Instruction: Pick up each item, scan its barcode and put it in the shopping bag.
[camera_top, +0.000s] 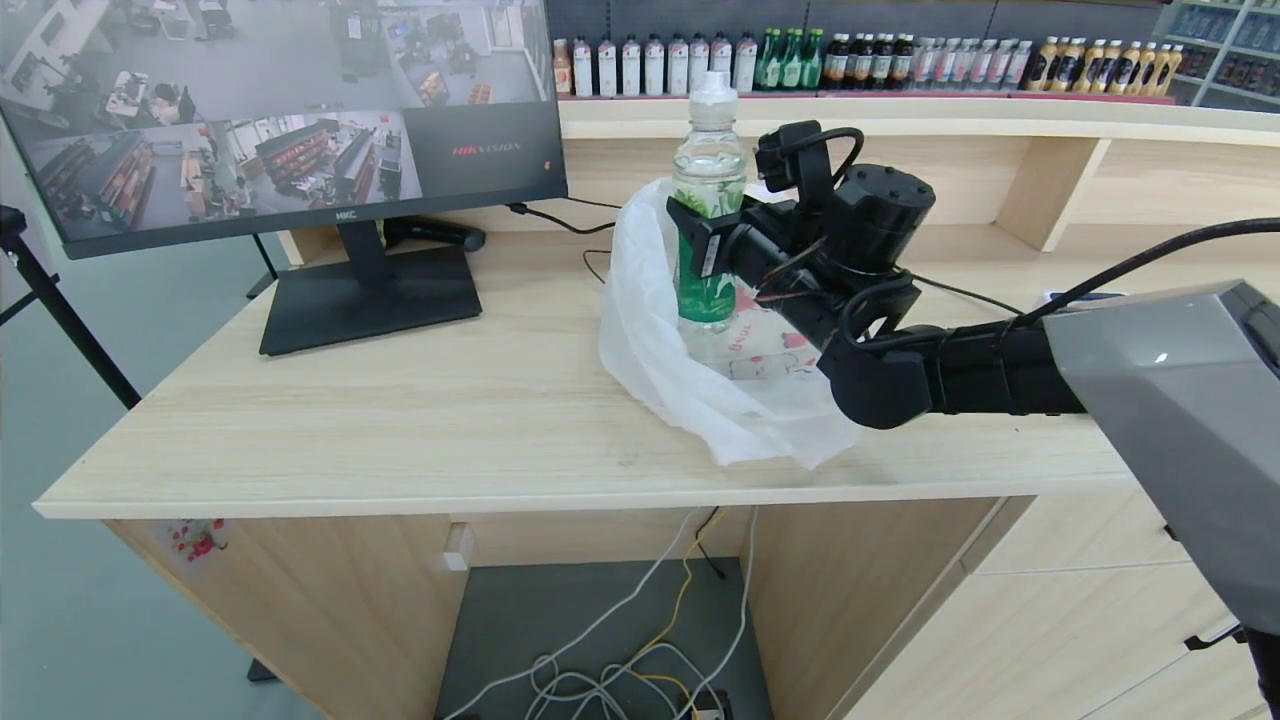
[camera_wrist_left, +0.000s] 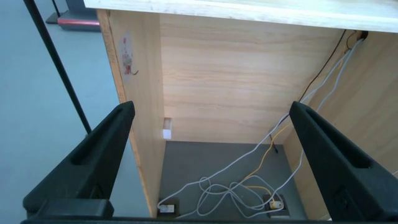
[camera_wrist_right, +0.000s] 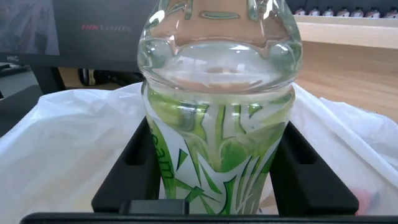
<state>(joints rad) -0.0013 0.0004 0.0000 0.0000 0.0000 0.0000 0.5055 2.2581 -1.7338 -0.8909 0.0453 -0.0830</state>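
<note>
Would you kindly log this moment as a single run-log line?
right gripper: shut on water bottle | water bottle: upright at shopping bag mouth | left gripper: open, low before counter

You had red lettering on the dark panel of the monitor screen and a small white mark on its lower bezel. The bottle carried pale lettering on its green label, too cropped to make out. Red print on the shopping bag was too small for you to read.

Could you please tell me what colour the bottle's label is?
The bottle has a green label with white streaks, clearest in the right wrist view.
</note>
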